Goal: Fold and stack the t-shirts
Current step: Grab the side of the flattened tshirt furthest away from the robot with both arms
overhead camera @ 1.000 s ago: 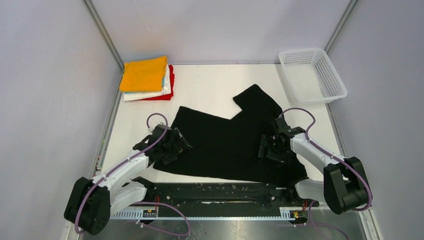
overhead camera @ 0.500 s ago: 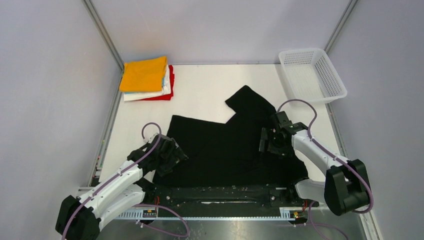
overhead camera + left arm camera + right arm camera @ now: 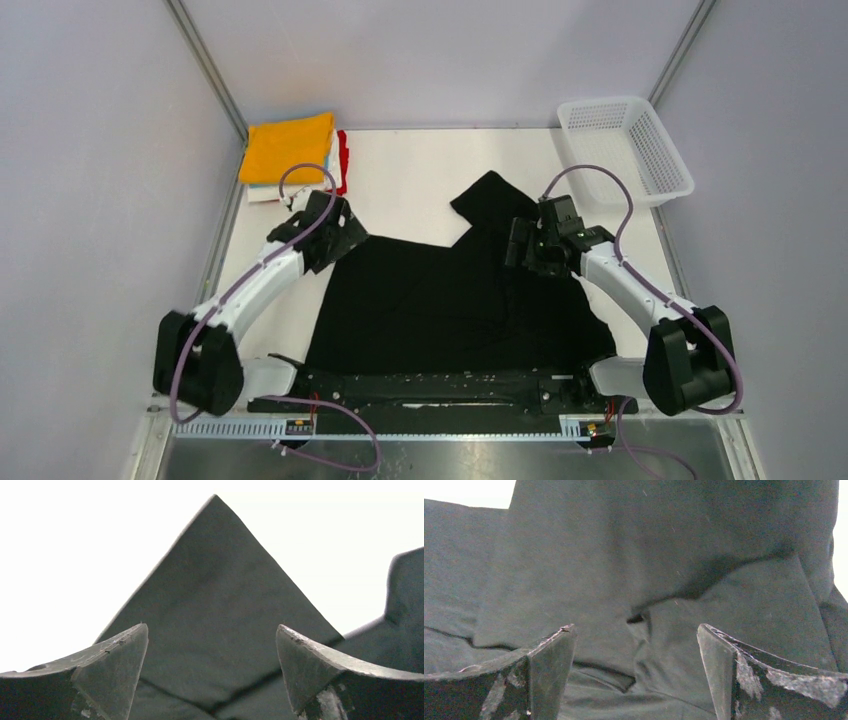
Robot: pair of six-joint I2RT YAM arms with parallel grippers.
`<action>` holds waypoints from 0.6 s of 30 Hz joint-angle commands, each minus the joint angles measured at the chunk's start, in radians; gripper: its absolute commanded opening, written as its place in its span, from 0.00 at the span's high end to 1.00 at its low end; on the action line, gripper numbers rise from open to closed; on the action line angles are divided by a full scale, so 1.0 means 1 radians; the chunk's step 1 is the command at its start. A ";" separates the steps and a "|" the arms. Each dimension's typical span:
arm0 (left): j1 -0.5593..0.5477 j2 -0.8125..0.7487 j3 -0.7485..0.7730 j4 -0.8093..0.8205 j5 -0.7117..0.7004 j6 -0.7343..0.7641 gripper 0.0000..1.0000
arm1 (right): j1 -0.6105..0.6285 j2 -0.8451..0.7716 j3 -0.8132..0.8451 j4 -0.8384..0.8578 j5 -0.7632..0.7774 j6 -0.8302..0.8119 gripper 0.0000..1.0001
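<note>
A large black t-shirt (image 3: 440,300) lies spread on the white table, one sleeve folded up toward the far middle. My left gripper (image 3: 345,235) is open and empty over the shirt's far left corner, which shows as a folded black point in the left wrist view (image 3: 215,590). My right gripper (image 3: 515,245) is open and empty above the shirt's far right part, where wrinkled black folds (image 3: 644,615) lie between its fingers. A stack of folded shirts sits at the far left, an orange-yellow one (image 3: 288,146) on top, with white, light blue and red edges (image 3: 343,160) below.
A white plastic mesh basket (image 3: 625,145) stands at the far right corner of the table (image 3: 410,170). Metal frame posts run up both far corners. The arm bases and a black rail sit along the near edge.
</note>
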 commanded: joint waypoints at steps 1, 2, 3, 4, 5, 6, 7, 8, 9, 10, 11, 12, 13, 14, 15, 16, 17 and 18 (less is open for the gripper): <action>0.110 0.230 0.135 0.076 -0.020 0.128 0.01 | -0.004 0.041 0.132 0.094 -0.023 -0.025 0.02; 0.128 0.301 0.193 0.070 -0.003 0.143 0.01 | -0.005 0.044 0.135 0.100 -0.019 -0.029 0.02; 0.146 0.368 0.244 0.055 0.041 0.160 0.02 | -0.005 0.045 0.132 0.106 -0.011 -0.032 0.02; 0.156 0.431 0.291 0.048 0.065 0.177 0.03 | -0.004 0.044 0.124 0.109 -0.005 -0.034 0.02; 0.163 0.489 0.337 0.049 0.068 0.187 0.05 | -0.005 0.042 0.115 0.110 0.000 -0.036 0.02; 0.167 0.561 0.385 0.031 0.076 0.193 0.06 | -0.004 0.039 0.105 0.111 0.003 -0.038 0.02; 0.172 0.613 0.440 0.004 0.086 0.203 0.09 | -0.005 0.036 0.097 0.109 0.007 -0.041 0.02; 0.172 0.657 0.485 -0.016 0.083 0.214 0.13 | -0.005 0.033 0.087 0.108 0.012 -0.042 0.02; 0.172 0.692 0.519 -0.037 0.074 0.218 0.16 | -0.005 0.029 0.079 0.108 0.018 -0.042 0.02; 0.173 0.725 0.553 -0.057 0.059 0.218 0.19 | -0.005 0.023 0.072 0.107 0.025 -0.043 0.02; 0.172 0.751 0.577 -0.076 0.053 0.222 0.24 | -0.005 0.019 0.065 0.106 0.029 -0.047 0.02; 0.172 0.776 0.601 -0.102 0.052 0.221 0.28 | -0.005 0.013 0.061 0.106 0.037 -0.051 0.02; 0.170 0.795 0.616 -0.117 0.053 0.221 0.30 | -0.004 0.009 0.057 0.104 0.048 -0.053 0.02; 0.165 0.808 0.622 -0.131 0.046 0.221 0.32 | -0.004 0.006 0.053 0.104 0.050 -0.056 0.02; 0.158 0.815 0.628 -0.145 0.031 0.221 0.35 | -0.006 0.004 0.050 0.101 0.077 -0.058 0.02; 0.146 0.819 0.634 -0.158 0.008 0.219 0.35 | -0.006 0.003 0.048 0.101 0.086 -0.062 0.02; 0.135 0.821 0.640 -0.176 -0.024 0.213 0.36 | -0.006 0.002 0.046 0.100 0.092 -0.064 0.02; 0.126 0.825 0.652 -0.194 -0.053 0.211 0.38 | -0.006 0.000 0.047 0.098 0.093 -0.065 0.02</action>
